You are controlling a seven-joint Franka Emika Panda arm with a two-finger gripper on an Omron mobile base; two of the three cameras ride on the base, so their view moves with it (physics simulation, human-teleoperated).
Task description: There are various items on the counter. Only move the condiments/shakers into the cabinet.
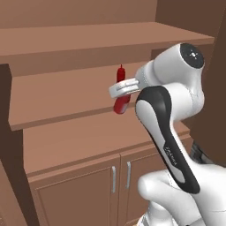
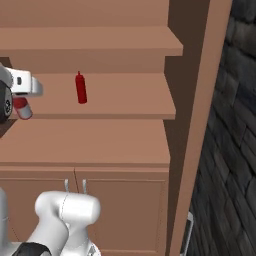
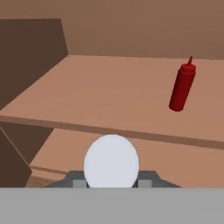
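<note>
Left base view: the white arm crosses in front of the cabinet [image 1: 66,128], its tool [image 1: 126,90] reaching toward the middle shelf with a red bottle with pale label [image 1: 121,105] at its end; the pointed tip of the dark red squeeze bottle [image 1: 121,71] shows just above the hand.
Right base view: the squeeze bottle [image 2: 80,88] stands in full on the middle shelf [image 2: 120,107], well apart from the tool [image 2: 24,100] at the left edge, where the red bottle with pale label [image 2: 22,108] hangs below the hand, at the shelf's front edge.
Hand view: a round white cap [image 3: 111,161] sits between the two finger tips at the bottom; the squeeze bottle [image 3: 181,86] is further in on the shelf, up and to the right.
Cabinet contents: the squeeze bottle on the middle shelf, upright in the right base view; the two lower doors [image 1: 119,185] closed.
Tool state: closed around the labelled bottle, fingers on either side of its cap.
Bottle and tool: gripped bottle near the shelf's front; whether it touches the board cannot be told.
</note>
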